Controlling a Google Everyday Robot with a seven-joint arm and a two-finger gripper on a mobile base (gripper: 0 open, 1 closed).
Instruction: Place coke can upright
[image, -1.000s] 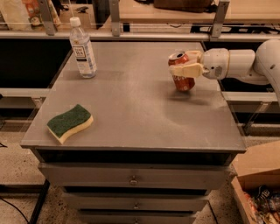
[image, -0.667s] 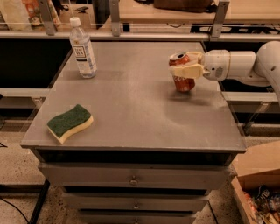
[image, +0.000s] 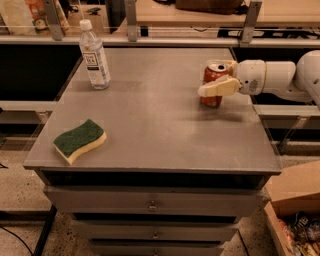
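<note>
The red coke can (image: 209, 75) stands upright on the grey table (image: 150, 120) near its right edge, silver top facing up. My gripper (image: 213, 78) reaches in from the right and is open around the can. One cream finger (image: 218, 88) crosses the can's front and the other lies behind its top. The can's base rests on the tabletop.
A clear water bottle (image: 94, 55) with a white cap stands at the table's back left. A green and yellow sponge (image: 80, 140) lies near the front left. A cardboard box (image: 295, 200) sits on the floor at the right. Drawers are below the tabletop.
The can has turned from tilted in the gripper to upright, and has come down to the tabletop. The bottle and sponge have not moved.
</note>
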